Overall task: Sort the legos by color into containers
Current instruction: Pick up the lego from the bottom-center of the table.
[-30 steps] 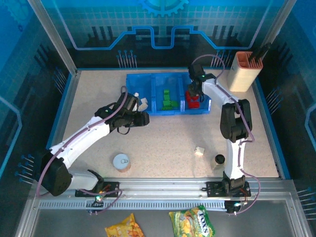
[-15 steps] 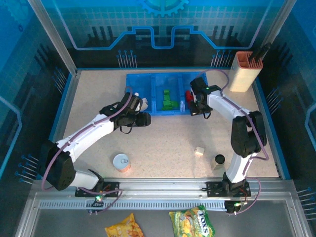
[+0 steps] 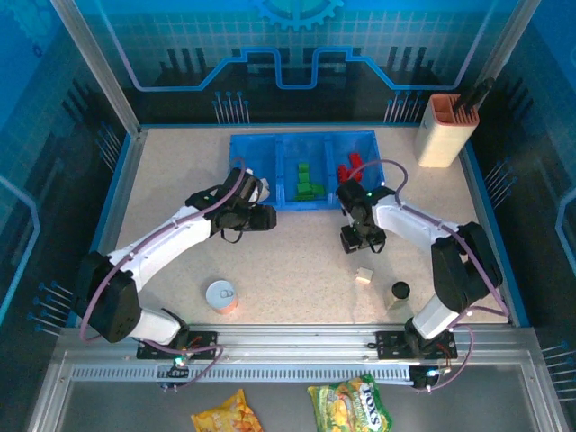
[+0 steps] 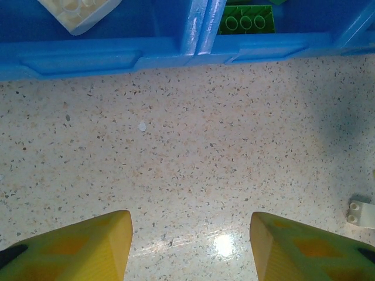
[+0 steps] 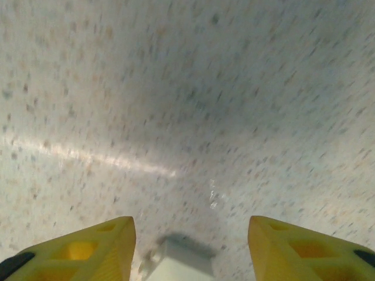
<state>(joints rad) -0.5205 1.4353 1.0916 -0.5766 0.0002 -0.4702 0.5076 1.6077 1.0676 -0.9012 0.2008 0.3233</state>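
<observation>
One small cream-white plastic brick (image 3: 364,275) lies loose on the speckled bench (image 3: 288,261), well apart from the bright-blue three-compartment plastic bin (image 3: 306,136). The right tool (image 5: 188,234) hangs near it, jaws parted and gripping nothing. The left tool (image 4: 190,246) is likewise parted and empty, facing the bin's front wall. The brick is judged light, rigid and smooth-sided, so liable to skid or twist; pinch across two flat opposite sides. The right wrist view is blurred and crops the brick, so its orientation is unclear.

White arms (image 3: 153,245), black joints (image 3: 105,309), purple cables (image 3: 382,163)
</observation>
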